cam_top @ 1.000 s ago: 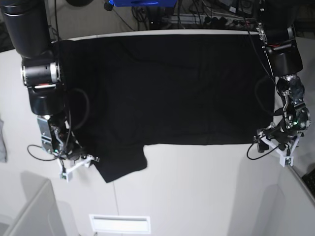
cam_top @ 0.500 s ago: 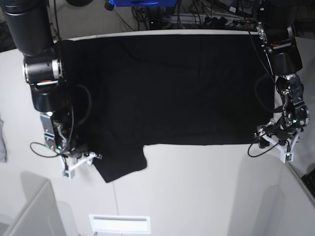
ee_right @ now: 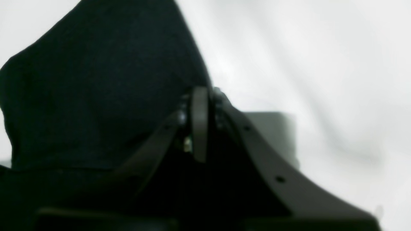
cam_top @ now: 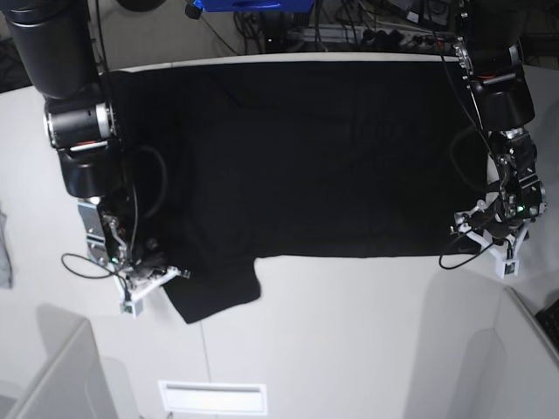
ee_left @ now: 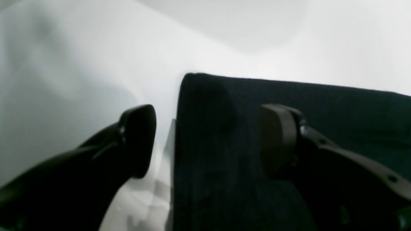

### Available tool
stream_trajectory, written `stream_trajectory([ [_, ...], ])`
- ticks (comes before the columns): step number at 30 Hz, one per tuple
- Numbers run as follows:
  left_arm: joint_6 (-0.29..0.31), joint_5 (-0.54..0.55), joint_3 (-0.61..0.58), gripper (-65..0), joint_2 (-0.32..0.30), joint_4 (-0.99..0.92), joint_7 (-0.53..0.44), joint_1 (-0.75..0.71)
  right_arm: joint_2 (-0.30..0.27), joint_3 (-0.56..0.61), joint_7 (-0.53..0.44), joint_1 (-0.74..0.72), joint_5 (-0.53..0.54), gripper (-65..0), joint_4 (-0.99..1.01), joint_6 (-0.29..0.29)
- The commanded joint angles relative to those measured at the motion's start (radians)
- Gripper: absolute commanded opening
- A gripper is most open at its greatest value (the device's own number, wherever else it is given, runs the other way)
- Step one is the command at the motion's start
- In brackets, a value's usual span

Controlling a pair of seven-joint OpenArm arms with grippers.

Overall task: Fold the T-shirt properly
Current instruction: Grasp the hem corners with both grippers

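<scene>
While the black T-shirt (cam_top: pixel 306 157) lies spread on the white table (cam_top: pixel 349 349), the right gripper (ee_right: pixel 199 125) is pinched together at the sleeve; bring the spread-apart left gripper (ee_left: pixel 205 141), straddling the hem corner, together before lifting evenly.

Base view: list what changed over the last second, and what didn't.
The right gripper slid toward the T-shirt at its near sleeve and shut on the sleeve's edge; the right wrist view shows the jaws closed against black cloth. The left gripper crept up toward the shirt's other corner, jaws open astride the edge, nothing gripped. The shirt lies spread on the table as before.
</scene>
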State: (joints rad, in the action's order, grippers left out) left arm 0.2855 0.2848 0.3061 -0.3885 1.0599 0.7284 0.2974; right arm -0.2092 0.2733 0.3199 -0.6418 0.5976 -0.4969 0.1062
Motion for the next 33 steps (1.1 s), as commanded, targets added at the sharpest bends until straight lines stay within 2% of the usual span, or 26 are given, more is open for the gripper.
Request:
stream_trajectory([
  [1, 0.001, 0.008, 0.005, -17.6, -0.019, 0.009, -0.020, 0.027, 0.000, -0.001, 0.028, -0.019, 0.000, -65.0, -0.004, 0.005],
  [4, 0.001, 0.004, 0.006, -17.4, -0.019, -0.010, -0.031, 0.032, 0.000, -0.003, 0.028, -0.019, 0.000, -65.0, -0.004, 0.005],
  [6, 0.001, 0.003, -0.003, -17.4, -0.019, -0.036, -0.080, 0.047, 0.000, -0.003, 0.028, -0.019, 0.000, -65.0, -0.004, 0.005],
  [9, 0.001, 0.003, -0.003, -17.4, -0.023, -0.120, -0.137, 0.072, 0.000, -0.003, 0.028, -0.019, 0.000, -65.0, -0.004, 0.005],
  [15, 0.001, 0.003, -0.005, -17.4, -0.025, -0.252, -0.181, 0.153, 0.000, -0.004, 0.028, -0.020, 0.000, -65.0, -0.004, 0.005],
  [22, 0.001, 0.001, -0.014, -18.1, -0.023, -0.329, -0.191, 0.197, 0.000, -0.004, 0.028, -0.020, 0.000, -65.0, -0.004, 0.005],
  [25, 0.001, 0.003, -0.098, -18.6, -0.025, -0.329, -0.192, 0.194, 0.000, -0.004, 0.028, -0.020, 0.000, -65.0, -0.006, 0.005],
  [29, 0.001, 0.009, -0.115, -18.9, -0.023, -0.332, -0.192, 0.190, 0.000, -0.004, 0.028, -0.020, 0.000, -65.0, -0.006, 0.005],
  [31, 0.001, 0.006, -0.115, -21.7, -0.023, -0.332, -0.192, 0.188, 0.000, -0.006, 0.028, -0.020, 0.000, -65.0, -0.006, 0.005],
  [33, 0.001, 0.004, -0.115, -28.5, -0.023, -0.333, -0.192, 0.188, -0.002, -0.006, 0.028, -0.020, 0.000, -65.0, -0.006, 0.003],
])
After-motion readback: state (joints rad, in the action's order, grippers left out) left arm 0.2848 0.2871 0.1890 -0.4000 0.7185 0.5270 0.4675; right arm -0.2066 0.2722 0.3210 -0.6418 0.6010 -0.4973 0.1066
